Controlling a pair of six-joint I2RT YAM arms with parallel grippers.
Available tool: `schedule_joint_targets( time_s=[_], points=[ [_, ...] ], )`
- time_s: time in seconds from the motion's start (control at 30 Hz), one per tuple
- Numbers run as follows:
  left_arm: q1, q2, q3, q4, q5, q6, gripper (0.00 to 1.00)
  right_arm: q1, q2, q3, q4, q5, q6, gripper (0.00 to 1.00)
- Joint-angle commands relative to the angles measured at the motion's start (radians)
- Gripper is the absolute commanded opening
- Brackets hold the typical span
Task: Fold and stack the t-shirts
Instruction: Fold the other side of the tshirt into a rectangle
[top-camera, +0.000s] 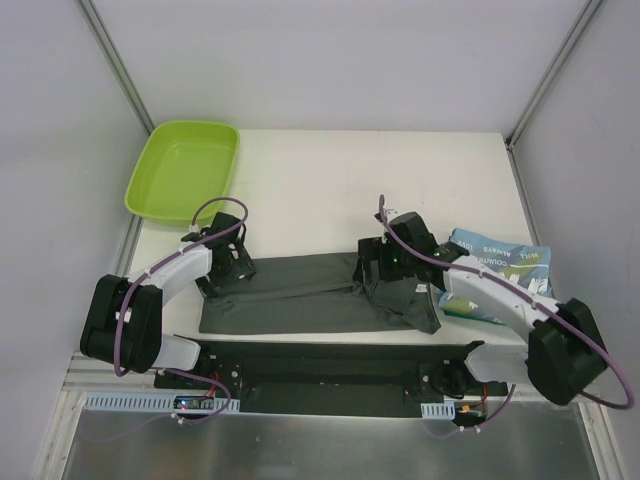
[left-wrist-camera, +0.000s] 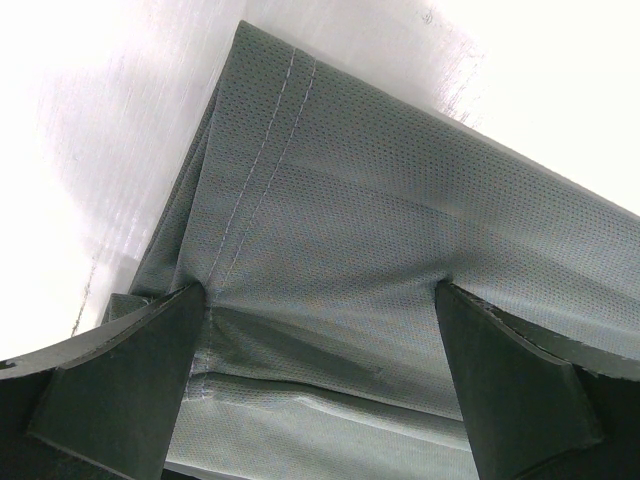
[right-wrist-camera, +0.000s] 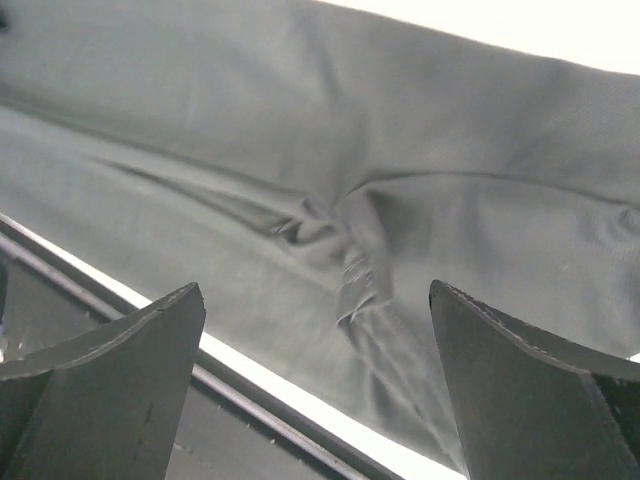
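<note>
White panels close in the pale table (top-camera: 320, 170) on three sides. A lime-green tray (top-camera: 183, 168) sits at its far left corner. The dark grey t-shirt (top-camera: 290, 300) lies as a long band along the near edge, just ahead of the black base plate (top-camera: 330, 365). The teal t-shirt (top-camera: 505, 270) lies by the right edge, partly under the right arm. The left pincer (top-camera: 232, 262) is spread wide at the band's left hem, and the right pincer (top-camera: 385, 270) is likewise released over its bunched right end.
</note>
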Motion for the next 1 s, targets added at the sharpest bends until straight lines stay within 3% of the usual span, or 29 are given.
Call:
schedule_joint_targets(
  time_s=[0.0, 0.13, 0.63, 0.97],
  points=[
    [0.011, -0.013, -0.026, -0.006, 0.003, 0.013, 0.99, -0.045, 0.137, 0.070, 0.058, -0.069, -0.010, 0.96],
    [0.011, -0.016, -0.025, -0.006, 0.004, 0.015, 0.99, -0.040, 0.186, 0.072, 0.124, -0.174, -0.007, 0.96],
    [0.011, -0.007, -0.020, -0.007, -0.002, 0.013, 0.99, 0.012, 0.212, 0.026, 0.167, -0.238, 0.022, 0.96],
    [0.011, -0.004, -0.020, -0.007, -0.007, 0.015, 0.99, 0.024, 0.358, 0.006, 0.227, -0.214, 0.040, 0.96]
  ],
)
